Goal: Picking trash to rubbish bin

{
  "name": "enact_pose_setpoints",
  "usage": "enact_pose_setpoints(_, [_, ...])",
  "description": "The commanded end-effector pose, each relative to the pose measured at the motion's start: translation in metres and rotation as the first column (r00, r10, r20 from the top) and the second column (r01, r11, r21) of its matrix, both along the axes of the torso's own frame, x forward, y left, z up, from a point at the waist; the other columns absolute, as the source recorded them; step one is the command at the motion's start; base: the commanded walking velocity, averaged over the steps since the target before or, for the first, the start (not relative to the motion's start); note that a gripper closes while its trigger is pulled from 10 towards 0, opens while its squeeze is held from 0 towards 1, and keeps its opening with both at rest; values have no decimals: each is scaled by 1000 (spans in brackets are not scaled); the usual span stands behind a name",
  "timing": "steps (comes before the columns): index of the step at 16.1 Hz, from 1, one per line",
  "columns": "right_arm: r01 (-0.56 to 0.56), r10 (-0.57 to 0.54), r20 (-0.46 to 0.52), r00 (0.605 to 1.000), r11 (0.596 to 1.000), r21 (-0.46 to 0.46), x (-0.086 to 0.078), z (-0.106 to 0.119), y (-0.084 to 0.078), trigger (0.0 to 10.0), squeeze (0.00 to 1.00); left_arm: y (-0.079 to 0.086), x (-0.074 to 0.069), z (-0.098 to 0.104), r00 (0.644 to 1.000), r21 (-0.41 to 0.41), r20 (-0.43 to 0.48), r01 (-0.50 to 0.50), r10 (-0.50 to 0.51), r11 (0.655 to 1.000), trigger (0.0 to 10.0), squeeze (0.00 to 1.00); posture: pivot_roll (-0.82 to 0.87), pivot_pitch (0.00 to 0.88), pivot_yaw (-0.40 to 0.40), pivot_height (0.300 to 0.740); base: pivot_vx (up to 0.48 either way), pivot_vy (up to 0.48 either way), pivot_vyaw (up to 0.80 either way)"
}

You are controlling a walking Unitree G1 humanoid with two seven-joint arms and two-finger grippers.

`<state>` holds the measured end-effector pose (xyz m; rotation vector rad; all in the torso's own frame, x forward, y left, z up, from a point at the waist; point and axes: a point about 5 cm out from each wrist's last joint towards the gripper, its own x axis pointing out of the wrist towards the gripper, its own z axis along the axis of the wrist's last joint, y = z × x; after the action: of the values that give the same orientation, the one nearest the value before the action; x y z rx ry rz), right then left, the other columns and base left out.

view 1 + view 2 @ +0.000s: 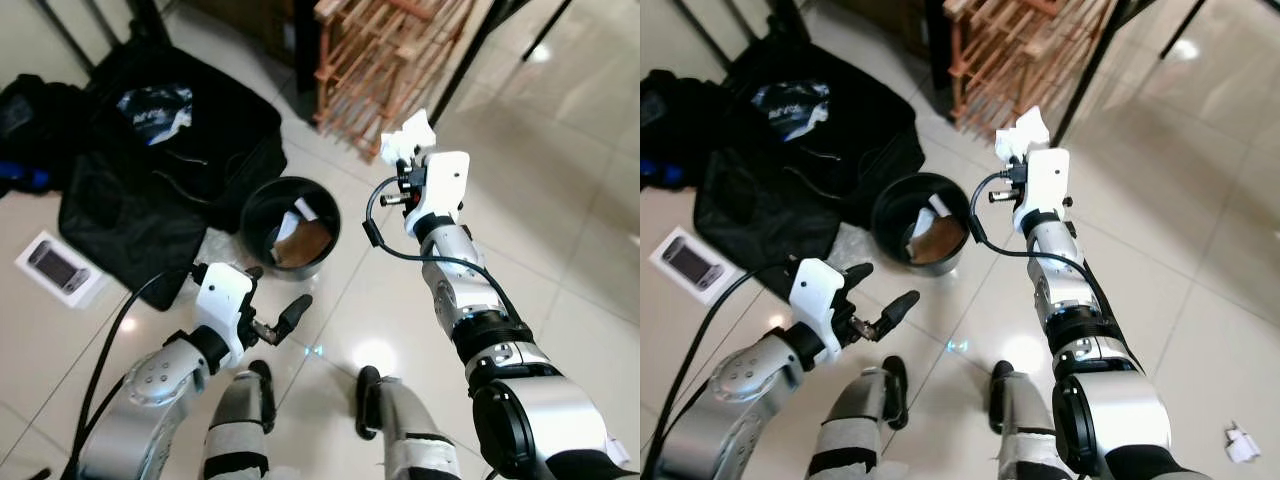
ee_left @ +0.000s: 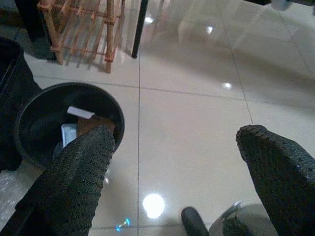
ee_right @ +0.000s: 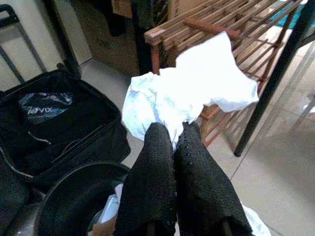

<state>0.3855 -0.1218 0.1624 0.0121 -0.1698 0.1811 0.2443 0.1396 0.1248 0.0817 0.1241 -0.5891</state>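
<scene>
My right gripper (image 3: 173, 142) is clamped on a crumpled white paper (image 3: 189, 91), fingers pressed together with only a fold of it pinched between the tips; the wad is held high, up and to the right of the black rubbish bin (image 1: 290, 228), not yet over its mouth; the main risk, as I judge it, is letting go too early, since from here the paper would land on the tiled floor (image 1: 560, 200) beside the bin or drift toward the wooden rack (image 1: 385, 60) just behind; a light wad could also catch on the textured fingertips and hang there after release, or bounce off the cardboard and paper scraps already inside the bin; my right arm is stretched forward and raised, wrist straight, the bin's rim below the fingers in the wrist view; my left gripper (image 1: 265, 300) hangs low near the bin's near side, fingers spread apart and holding nothing; an open black bag (image 1: 150, 150) lies to the bin's left, close enough that a careless swing across could snag it.
</scene>
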Motion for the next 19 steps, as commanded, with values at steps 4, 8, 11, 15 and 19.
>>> enact_pose_setpoints(4, [-56,56,-36,998,998,10,-6,-12,8,10000,0,2,5,-16,998,19,-26,-61,61,998,10000,0,204,285,-27,740,0,0,0])
enact_pose_setpoints(8, [-132,132,-5,991,991,16,-11,-10,19,10000,0,8,14,-14,992,12,10,-129,129,992,10000,0,194,270,-34,740,0,0,0])
enact_pose_setpoints(11, [-151,150,30,988,988,26,-17,-8,23,10000,0,17,24,-4,970,-23,70,-230,231,973,10000,0,187,257,-40,740,0,0,0])
enact_pose_setpoints(15, [-159,158,39,987,987,17,-30,-14,21,10000,0,27,31,-3,944,-33,100,-313,315,949,10000,0,164,237,-41,740,0,0,0])
enact_pose_setpoints(19, [-153,152,24,988,988,13,-38,-19,16,10000,0,25,36,-3,941,-44,112,-316,319,948,10000,0,152,236,-45,740,155,0,0])
